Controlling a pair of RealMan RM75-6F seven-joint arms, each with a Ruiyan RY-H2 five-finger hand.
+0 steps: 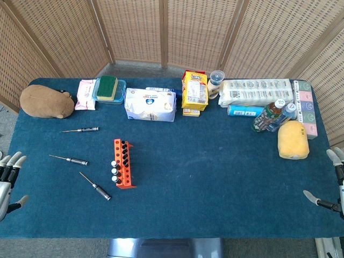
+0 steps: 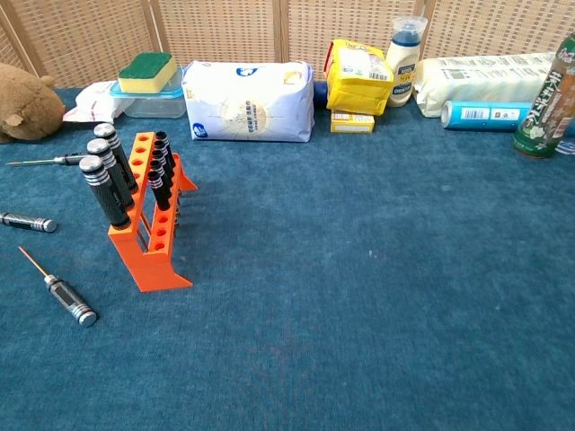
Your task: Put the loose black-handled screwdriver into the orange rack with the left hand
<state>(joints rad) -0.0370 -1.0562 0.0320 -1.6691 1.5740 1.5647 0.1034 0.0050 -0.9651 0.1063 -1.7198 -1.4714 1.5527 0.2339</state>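
Near the tabletop's [image 1: 215, 183] left edge, three slim black-handled screwdrivers [image 1: 97, 186] with thin shafts lie beside the orange rack [image 1: 123, 164]; left hand [image 1: 9, 174] and right hand [image 1: 333, 183] spread, holding nothing

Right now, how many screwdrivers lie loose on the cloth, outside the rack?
3, all left of the orange rack: far screwdriver near the brown plush, middle screwdriver, and near screwdriver closest to the front edge. None appear hidden.
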